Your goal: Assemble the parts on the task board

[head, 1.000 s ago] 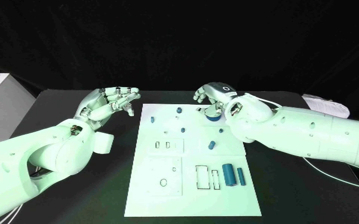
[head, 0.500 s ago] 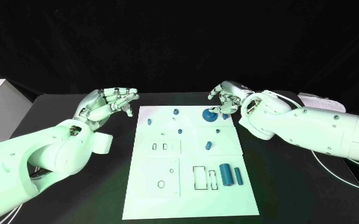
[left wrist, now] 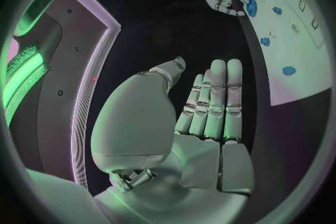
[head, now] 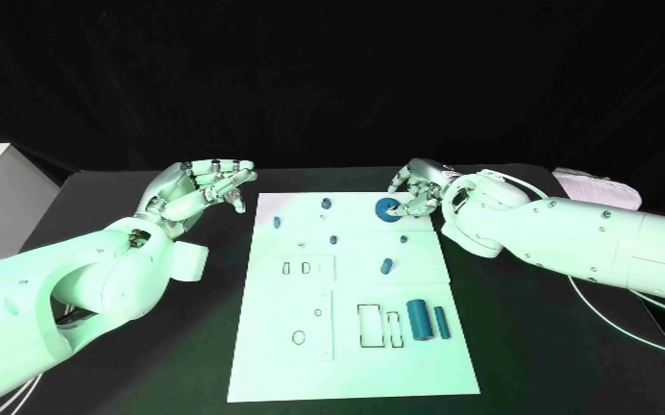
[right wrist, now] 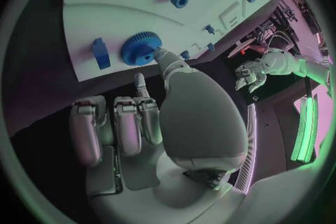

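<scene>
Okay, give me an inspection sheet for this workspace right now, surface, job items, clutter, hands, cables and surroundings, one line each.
Surface: black table, task board lying flat in its middle.
Job's things: blue gear at the board's far right; two blue cylinders side by side at the near right; small blue parts scattered on the board.
Clutter: nothing seen.
Hands: right hand touches the gear's edge with a fingertip; left hand hovers off the board's left edge, holding nothing.
Cables: white cable under the right arm.
Surroundings: dark backdrop.
</scene>
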